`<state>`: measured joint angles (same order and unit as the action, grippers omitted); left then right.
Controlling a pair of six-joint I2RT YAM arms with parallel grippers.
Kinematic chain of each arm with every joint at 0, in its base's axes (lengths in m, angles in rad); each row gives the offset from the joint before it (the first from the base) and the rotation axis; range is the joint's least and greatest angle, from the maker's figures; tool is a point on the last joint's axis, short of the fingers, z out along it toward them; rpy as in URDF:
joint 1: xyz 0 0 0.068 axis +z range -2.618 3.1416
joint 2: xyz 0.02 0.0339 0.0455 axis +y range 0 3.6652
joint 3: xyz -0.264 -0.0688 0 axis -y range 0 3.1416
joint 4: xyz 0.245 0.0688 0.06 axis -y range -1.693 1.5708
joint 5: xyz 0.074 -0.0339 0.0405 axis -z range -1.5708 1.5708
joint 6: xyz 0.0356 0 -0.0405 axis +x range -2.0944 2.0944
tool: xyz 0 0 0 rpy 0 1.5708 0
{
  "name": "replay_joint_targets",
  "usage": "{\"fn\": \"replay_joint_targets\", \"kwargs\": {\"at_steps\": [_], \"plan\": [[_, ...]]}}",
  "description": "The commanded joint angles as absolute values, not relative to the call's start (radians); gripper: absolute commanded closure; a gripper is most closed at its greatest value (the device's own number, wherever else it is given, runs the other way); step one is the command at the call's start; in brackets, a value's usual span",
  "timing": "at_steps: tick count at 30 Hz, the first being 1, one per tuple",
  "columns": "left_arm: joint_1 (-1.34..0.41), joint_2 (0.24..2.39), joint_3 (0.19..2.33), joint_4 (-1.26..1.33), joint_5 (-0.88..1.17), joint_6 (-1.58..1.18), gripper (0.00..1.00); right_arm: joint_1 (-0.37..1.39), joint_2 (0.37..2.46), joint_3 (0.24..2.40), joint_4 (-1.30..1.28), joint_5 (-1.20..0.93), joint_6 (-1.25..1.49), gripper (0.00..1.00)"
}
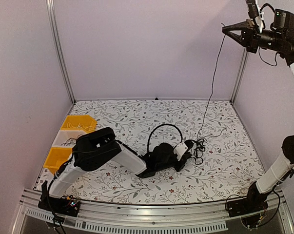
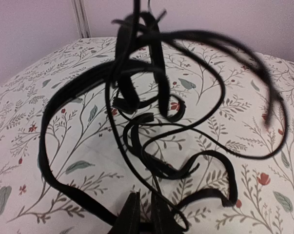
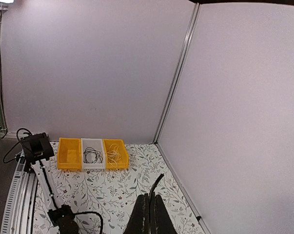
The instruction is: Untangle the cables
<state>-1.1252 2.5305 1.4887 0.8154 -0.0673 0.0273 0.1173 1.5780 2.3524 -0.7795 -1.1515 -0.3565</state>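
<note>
Pinching the cables point(image 1: 200, 145) bunched on the table point(image 1: 127, 114) with its left gripper point(image 1: 189, 155) while the right gripper point(image 1: 229, 30), clamped on one strand point(image 1: 212, 83), hangs high above, the robot could cinch the knot tighter if loops snag.

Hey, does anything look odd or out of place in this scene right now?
Yes: one thin cable hangs from the raised right gripper, high above the table, down to the tangle at the left gripper. It looks odd because its lower end runs into the knotted loops.
</note>
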Motion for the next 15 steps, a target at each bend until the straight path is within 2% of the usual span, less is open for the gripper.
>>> {"fn": "replay_joint_targets", "kwargs": {"at_steps": [1,3,5,7,11,15], "plan": [[-1.114,2.298,1.27,0.894,-0.149,0.011,0.89,0.115,1.542,2.176,-0.759,-1.033,-0.393,1.0],[-1.114,2.213,1.182,0.885,-0.19,0.002,0.78,0.114,1.524,2.104,-0.759,-1.019,-0.412,1.0],[-1.114,2.141,1.118,0.869,-0.211,-0.036,0.61,0.116,1.507,2.041,-0.759,-1.019,-0.428,1.0],[-1.115,2.086,1.077,0.861,-0.2,-0.037,0.51,0.12,1.494,1.99,-0.761,-1.02,-0.436,1.0],[-1.125,2.037,1.068,0.889,-0.15,-0.002,0.43,0.153,1.477,1.928,-0.776,-1.007,-0.467,1.0],[-1.129,2.093,1.184,0.88,-0.176,0.03,0.37,0.193,1.476,1.932,-0.796,-0.994,-0.494,1.0]]}}
